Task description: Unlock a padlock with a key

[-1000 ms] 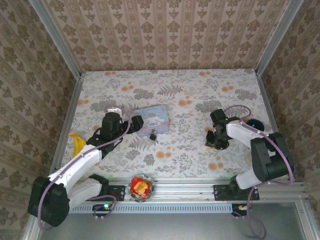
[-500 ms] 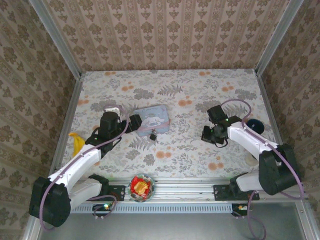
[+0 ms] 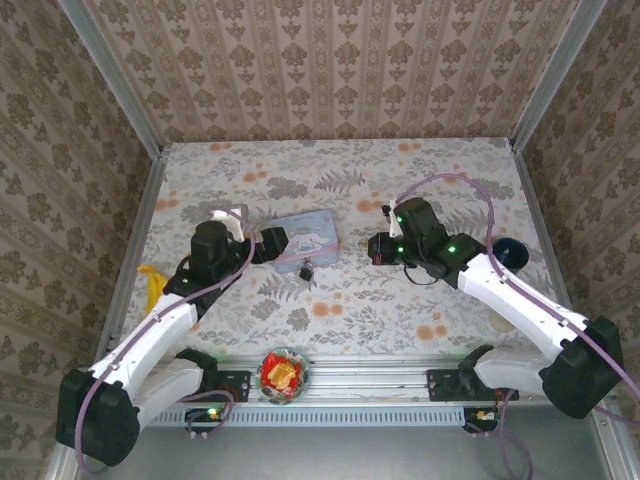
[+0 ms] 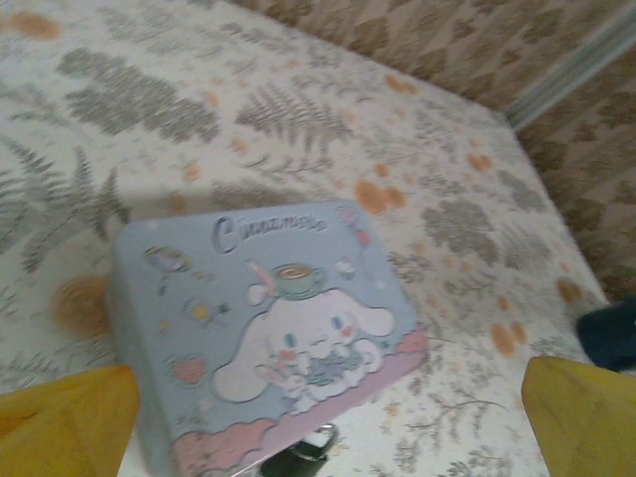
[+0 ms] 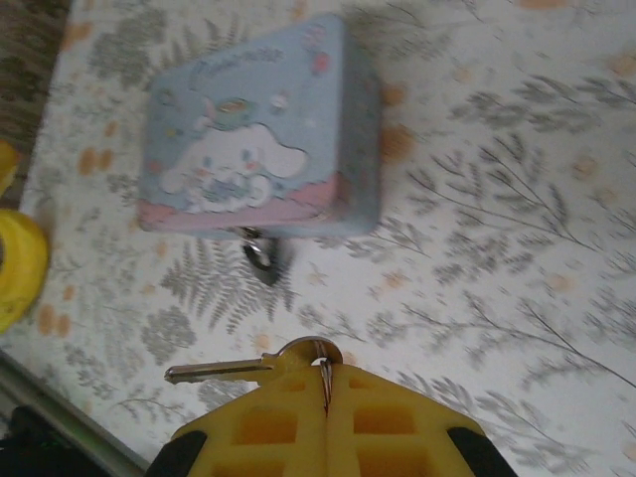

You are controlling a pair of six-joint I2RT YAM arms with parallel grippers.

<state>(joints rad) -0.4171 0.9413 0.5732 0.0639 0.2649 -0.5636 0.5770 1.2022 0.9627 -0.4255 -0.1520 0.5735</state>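
The padlock (image 3: 307,270) is a small dark block with a silvery loop, lying on the floral table against the near edge of a pale blue cartoon tin (image 3: 305,235). It also shows as padlock (image 5: 263,253) and padlock (image 4: 303,459). My right gripper (image 5: 326,383) is shut on the ring of a silver key (image 5: 219,371), whose blade sticks out to the left. It hovers to the right of the tin, as right gripper (image 3: 378,248). My left gripper (image 3: 265,245) sits at the tin's left end, open, its yellow fingers (image 4: 60,422) wide apart over the tin (image 4: 258,328).
A yellow object (image 3: 152,285) lies at the table's left edge. At the right side sits a dark blue round thing (image 3: 510,250). A bowl with red and yellow contents (image 3: 283,372) stands on the near rail between the arm bases.
My right arm has swung left from the table's right side towards the tin, its gripper shut. The left gripper has stayed open beside the tin.
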